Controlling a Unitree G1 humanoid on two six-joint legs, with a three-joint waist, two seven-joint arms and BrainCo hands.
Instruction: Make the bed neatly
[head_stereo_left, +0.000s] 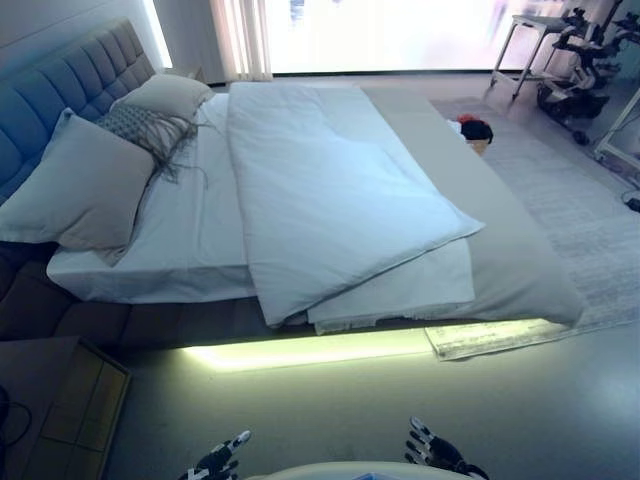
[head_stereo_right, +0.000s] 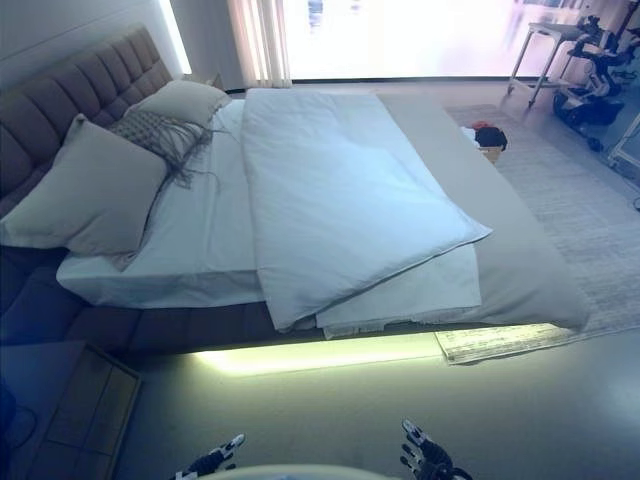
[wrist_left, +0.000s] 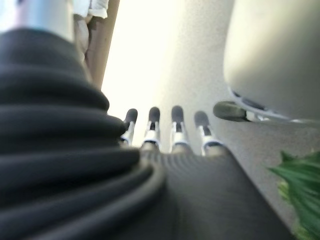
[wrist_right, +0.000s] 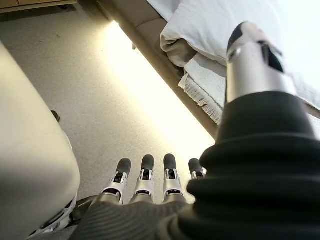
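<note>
A bed with a tufted headboard (head_stereo_left: 70, 85) stands ahead of me. A white duvet (head_stereo_left: 330, 190) lies folded and skewed across the middle, one corner hanging over the near side. A grey bedspread (head_stereo_left: 510, 250) covers the foot part. Two grey pillows (head_stereo_left: 85, 185) and a fringed throw (head_stereo_left: 150, 130) lie at the head on the white sheet (head_stereo_left: 195, 230). My left hand (head_stereo_left: 215, 462) and right hand (head_stereo_left: 432, 450) hang low over the floor, well short of the bed, fingers straight and empty. The right wrist view shows the duvet's edge (wrist_right: 200, 35).
A wooden nightstand (head_stereo_left: 60, 410) stands at the near left. A light strip glows under the bed frame (head_stereo_left: 310, 350). A pale rug (head_stereo_left: 590, 230) lies on the right, with a basket holding red and black things (head_stereo_left: 474, 131). A table (head_stereo_left: 530, 40) and equipment stand at the far right.
</note>
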